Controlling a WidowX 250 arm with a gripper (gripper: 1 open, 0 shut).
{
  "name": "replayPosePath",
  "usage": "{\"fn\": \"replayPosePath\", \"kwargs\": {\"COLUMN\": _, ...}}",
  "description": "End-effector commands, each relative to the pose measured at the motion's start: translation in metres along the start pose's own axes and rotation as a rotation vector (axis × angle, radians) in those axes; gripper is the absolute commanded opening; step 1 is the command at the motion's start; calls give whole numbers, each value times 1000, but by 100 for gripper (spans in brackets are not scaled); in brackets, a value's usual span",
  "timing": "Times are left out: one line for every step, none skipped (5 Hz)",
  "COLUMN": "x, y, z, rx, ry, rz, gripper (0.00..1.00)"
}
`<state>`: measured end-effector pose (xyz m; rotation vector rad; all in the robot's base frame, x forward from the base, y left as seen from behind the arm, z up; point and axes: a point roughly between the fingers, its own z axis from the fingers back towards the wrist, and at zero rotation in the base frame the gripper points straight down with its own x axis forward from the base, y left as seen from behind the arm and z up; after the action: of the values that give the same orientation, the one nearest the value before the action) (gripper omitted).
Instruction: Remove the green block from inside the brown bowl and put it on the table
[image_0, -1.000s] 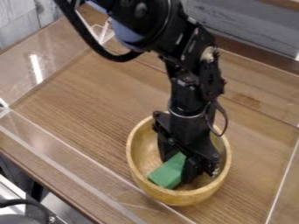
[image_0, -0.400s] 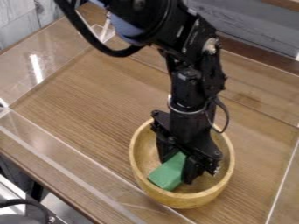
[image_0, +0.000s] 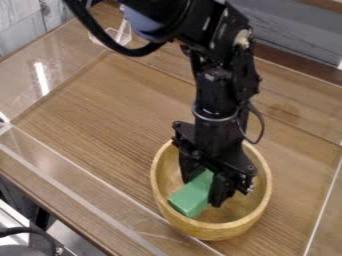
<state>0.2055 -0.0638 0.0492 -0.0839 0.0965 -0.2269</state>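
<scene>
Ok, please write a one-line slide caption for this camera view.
Robot gripper shut on the green block, tilted inside the brown bowl on the wood-grain table.

green block's upper end hidden between the gripper's fingers, brown bowl's far rim behind gripper, arm's base cropped at top edge

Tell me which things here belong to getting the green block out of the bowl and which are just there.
Part of the job:
- green block, tilted inside the bowl, gripped at its upper end
- brown bowl
- table, where the block goes
- claw, shut on the block

Just there:
- clear acrylic walls around the table's edges
- nothing else lies loose on the table
</scene>
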Motion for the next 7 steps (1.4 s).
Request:
{"fn": "replayPosePath", "kwargs": {"x": 7, "y": 0, "z": 20, "rx": -12, "ry": -54, "rz": 11, "gripper": 0}}
{"fn": "replayPosePath", "kwargs": {"x": 6, "y": 1, "z": 31, "rx": -17, "ry": -60, "rz": 22, "gripper": 0}}
{"fn": "replayPosePath", "kwargs": {"x": 6, "y": 1, "z": 38, "rx": -20, "ry": -68, "rz": 29, "gripper": 0}}
{"fn": "replayPosePath", "kwargs": {"x": 6, "y": 0, "z": 43, "rx": -26, "ry": -76, "rz": 34, "gripper": 0}}
{"fn": "replayPosePath", "kwargs": {"x": 3, "y": 3, "z": 55, "rx": -34, "ry": -87, "rz": 39, "gripper": 0}}
{"fn": "replayPosePath", "kwargs": {"x": 1, "y": 15, "z": 89, "rx": -24, "ry": -115, "rz": 79, "gripper": 0}}
{"fn": "replayPosePath", "kwargs": {"x": -1, "y": 44, "z": 136, "rx": 3, "ry": -155, "rz": 181, "gripper": 0}}
